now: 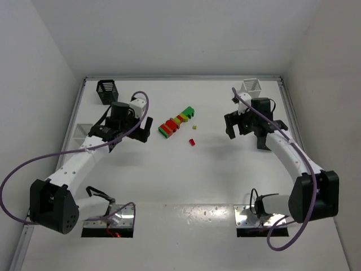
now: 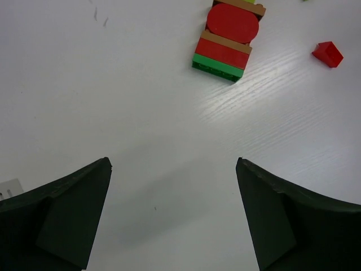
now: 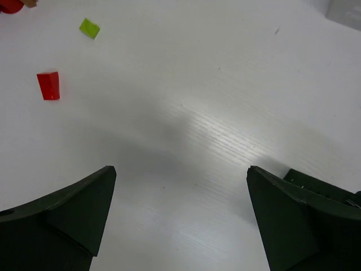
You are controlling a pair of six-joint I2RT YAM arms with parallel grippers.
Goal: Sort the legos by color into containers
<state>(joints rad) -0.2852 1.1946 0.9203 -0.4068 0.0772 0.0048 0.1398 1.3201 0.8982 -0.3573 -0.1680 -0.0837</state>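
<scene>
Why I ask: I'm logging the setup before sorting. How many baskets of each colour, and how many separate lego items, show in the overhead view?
Black baskets: 2
White baskets: 2
Multicolour lego stack: 1
Loose red piece: 1
Loose yellow-green piece: 1
Total: 7

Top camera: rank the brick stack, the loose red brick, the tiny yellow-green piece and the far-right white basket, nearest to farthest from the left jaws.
1. Brick stack, mid-table, closest on the left arm's side.
2. Loose red brick and yellow-green piece, just past the stack to the right; too close to call.
3. White basket, far right corner, clearly farthest.
</scene>
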